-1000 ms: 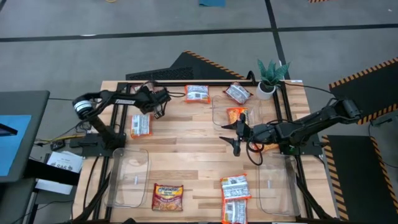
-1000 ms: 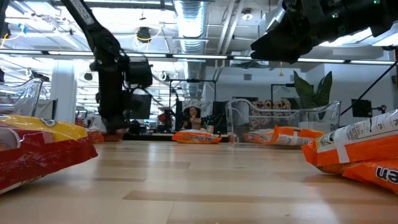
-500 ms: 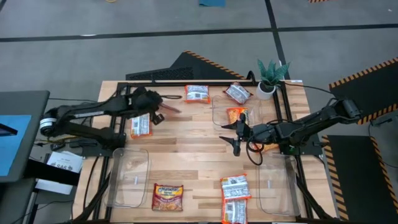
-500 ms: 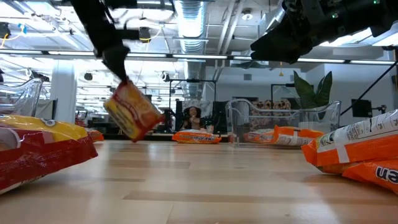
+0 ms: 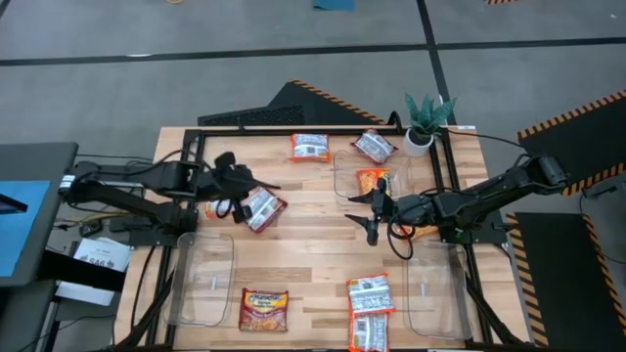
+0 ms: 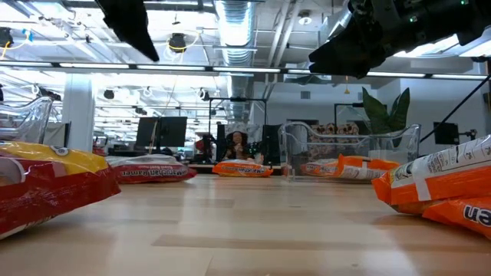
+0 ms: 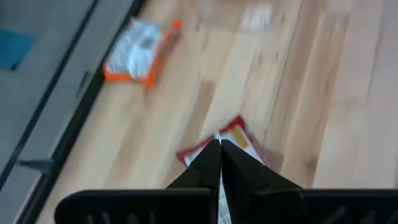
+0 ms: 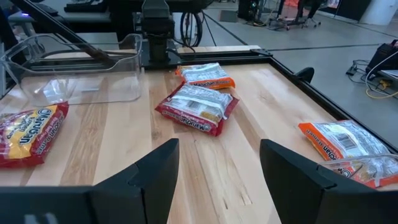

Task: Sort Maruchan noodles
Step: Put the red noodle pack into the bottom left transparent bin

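The left end effector (image 5: 256,186) has its fingers pressed together, with nothing between them. It hangs over a red and white noodle packet (image 5: 261,208) lying flat on the tabletop (image 5: 303,244). The right end effector (image 5: 366,210) waits with its fingers spread wide near the middle.

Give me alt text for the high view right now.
The left pincer hovers shut over a red-edged noodle packet on the wooden table. The right pincer, open, waits beside a clear bin; other packets and bins lie around.
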